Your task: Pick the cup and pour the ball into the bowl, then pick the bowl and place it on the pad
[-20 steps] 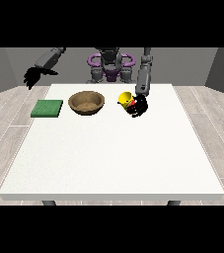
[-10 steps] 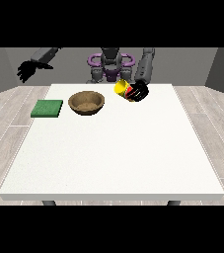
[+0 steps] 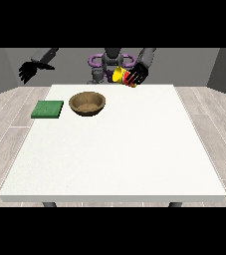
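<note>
A yellow cup [image 3: 120, 75] with red on it is held up in the air, tilted on its side, with the black hand at the view's right [image 3: 137, 74] curled round it. It hangs above the table's far edge, up and to the right of the brown bowl [image 3: 87, 103]. The bowl stands upright on the white table [image 3: 114, 149], and I see nothing inside it. A flat green pad [image 3: 48, 109] lies to the left of the bowl. The hand at the view's left [image 3: 29, 70] hovers off the table's far left corner with its fingers spread. No ball is visible.
The robot's body [image 3: 109, 63] stands behind the table's far edge. Grey wood floor surrounds the table on all sides.
The hand at the view's right has lifted the cup off the table and carried it up and leftwards, tipping it over. The other hand stayed raised at the left.
</note>
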